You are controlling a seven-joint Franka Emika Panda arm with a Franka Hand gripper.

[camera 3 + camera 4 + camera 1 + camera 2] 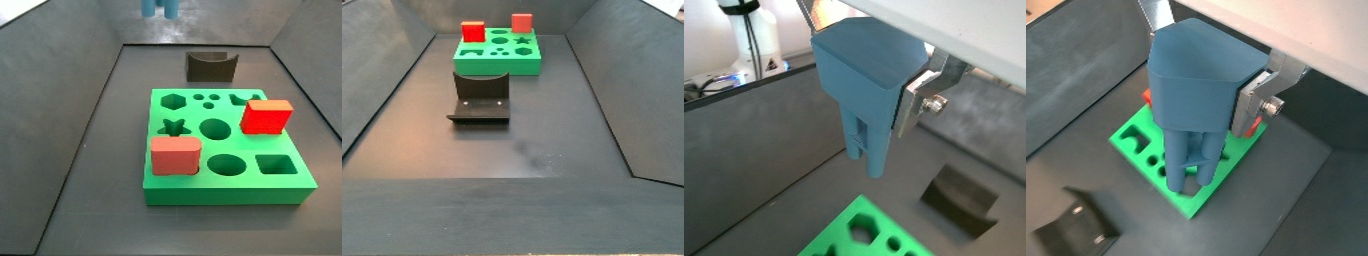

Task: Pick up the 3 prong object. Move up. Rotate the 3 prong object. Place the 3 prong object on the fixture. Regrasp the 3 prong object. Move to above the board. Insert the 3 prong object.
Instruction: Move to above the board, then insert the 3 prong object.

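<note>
My gripper (871, 85) is shut on the 3 prong object (866, 125), a grey-blue piece held by its thick head with the ribbed prongs hanging down. A silver finger (909, 108) presses one side; the other finger is hidden. It also shows in a wrist view (1193, 95) with the piece (1189, 150) high over the green board (1186, 203). In a side view only the prong tips (160, 8) show, far above the dark fixture (210, 66) and the board (227, 192). The fixture (481, 98) stands bare in front of the board (496, 68).
A red cube (267, 116) and a salmon-pink block (175, 156) sit on the board. Both also show in a side view, the cube (473, 32) and the block (521, 22). Grey sloping walls enclose the dark floor (543, 150).
</note>
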